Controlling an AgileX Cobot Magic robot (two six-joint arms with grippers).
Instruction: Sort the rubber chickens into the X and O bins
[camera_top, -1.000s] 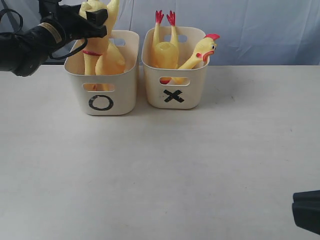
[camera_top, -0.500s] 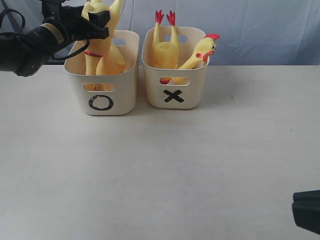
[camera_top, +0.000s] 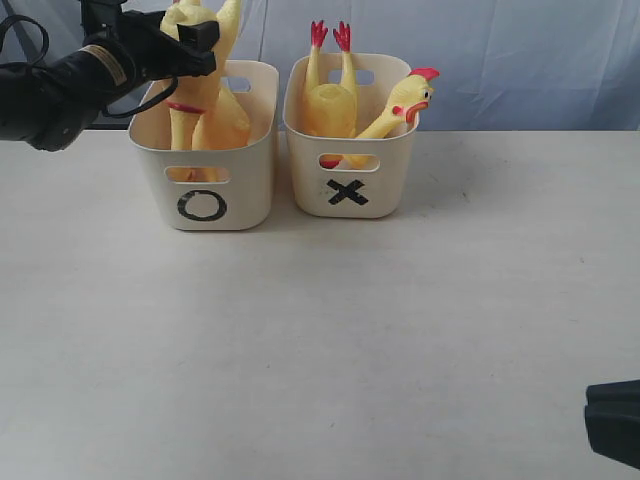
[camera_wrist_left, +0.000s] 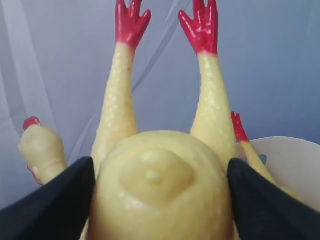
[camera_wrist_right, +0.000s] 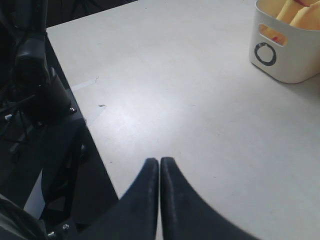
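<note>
**Changed since a second ago:** my left hand (camera_top: 197, 47) has opened slightly at the O bin (camera_top: 240, 190). My right hand (camera_top: 612, 435) has not shifted.

**Item 1, left hand:** It hangs above the back of the O bin. Its two fingers (camera_wrist_left: 50, 200) are spread wide, one on each side of a chicken's body. In the left wrist view both fingers meet the flanks. I cannot tell whether they are pressing or only resting there.

**Item 2, chicken (camera_top: 205, 95):** It stands upright in the O bin, between my left fingers, with both red feet pointing up. A red ring shows just above the bin's rim. More yellow rubber lies beside it in the same bin.

**Item 3, X bin (camera_top: 385, 195):** It stands just right of the O bin on the bench (camera_top: 320, 350). Two red feet rise from it, and a red-combed head (camera_top: 412, 95) leans over its right rim. I cannot tell whether these belong to one bird or two.

**Item 4, right hand:** The fingers are pressed together with nothing between them. It is high over the near bench edge, well apart from both bins.
</note>
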